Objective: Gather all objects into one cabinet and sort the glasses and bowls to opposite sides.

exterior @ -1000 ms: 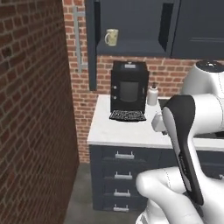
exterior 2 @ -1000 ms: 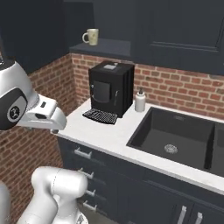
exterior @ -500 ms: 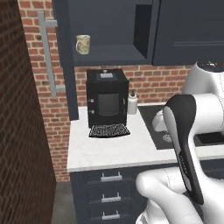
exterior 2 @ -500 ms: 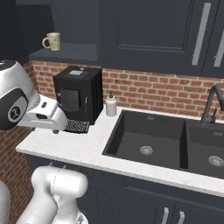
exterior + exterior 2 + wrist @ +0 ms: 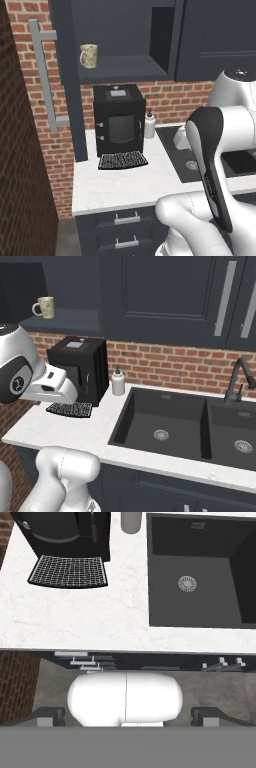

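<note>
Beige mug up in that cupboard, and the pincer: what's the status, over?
Pincer open, empty. Beige mug upright on the open cabinet's shelf, untouched. Coffee machine stands directly below.

A mug (image 5: 89, 55) is sitting on the cabinet shelf (image 5: 125, 69), at eleven o'clock above the coffee machine (image 5: 119, 126); a bottle (image 5: 149, 125) is standing at its three o'clock, the sink (image 5: 170, 427) lying beyond on the tabletop (image 5: 125, 182).
</note>
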